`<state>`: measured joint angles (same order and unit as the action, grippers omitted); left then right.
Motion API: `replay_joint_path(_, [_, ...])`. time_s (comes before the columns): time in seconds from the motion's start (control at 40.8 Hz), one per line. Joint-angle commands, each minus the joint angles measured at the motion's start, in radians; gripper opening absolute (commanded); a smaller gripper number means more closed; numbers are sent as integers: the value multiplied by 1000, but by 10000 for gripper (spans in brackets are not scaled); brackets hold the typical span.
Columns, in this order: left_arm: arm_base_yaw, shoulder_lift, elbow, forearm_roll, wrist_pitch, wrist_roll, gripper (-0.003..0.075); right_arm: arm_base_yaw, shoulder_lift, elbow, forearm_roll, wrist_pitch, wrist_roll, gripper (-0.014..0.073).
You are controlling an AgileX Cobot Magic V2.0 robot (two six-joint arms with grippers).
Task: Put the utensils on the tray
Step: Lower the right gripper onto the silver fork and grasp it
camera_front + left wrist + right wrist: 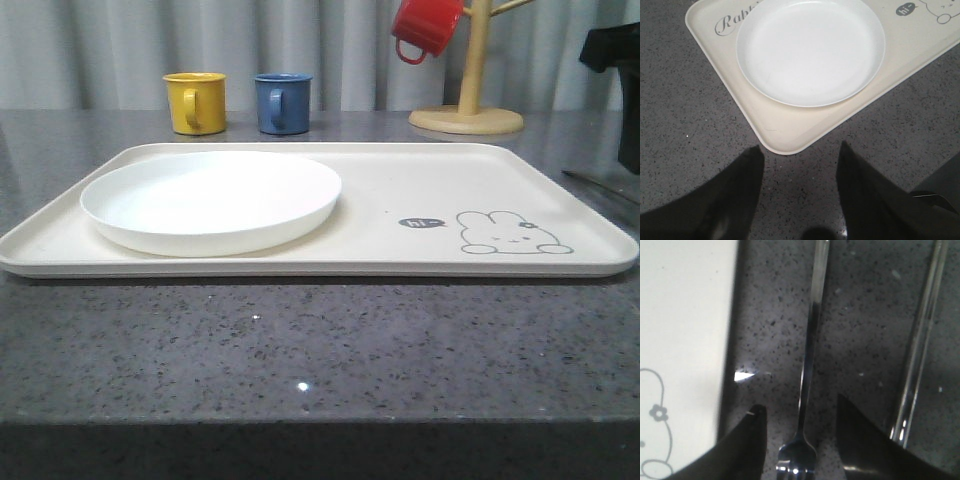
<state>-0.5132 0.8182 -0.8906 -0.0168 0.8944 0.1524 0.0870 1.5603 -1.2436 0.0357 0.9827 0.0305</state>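
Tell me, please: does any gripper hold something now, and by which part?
Nothing is held. The right gripper is open, its fingers either side of the fork on the counter. The left gripper is open too.

The left gripper (800, 192) hangs above the counter with its two dark fingers (735, 200) spread apart and nothing between them. The right gripper (800, 440) is low over the counter, its fingers (747, 440) also spread wide, one to each side of the fork (807, 365), not touching it. In the front view, the right arm (615, 75) shows dark at the right edge.
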Motion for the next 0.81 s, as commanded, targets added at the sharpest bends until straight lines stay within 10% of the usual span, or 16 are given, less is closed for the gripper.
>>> replay_joint_path(0.0, [-6,-4,-29,-14,-53,-12,338,-1,7,-54,-3,-26,3,357])
replay_joint_path(0.515, [-6,-4,-29,-15,-53,-12,338,-1,97,-77,-2,-28,3,262])
replay_joint_path(0.784, [-6,-4,-29,-15,-53,-12,338,-1,95,-79,-1,-1,2,-7])
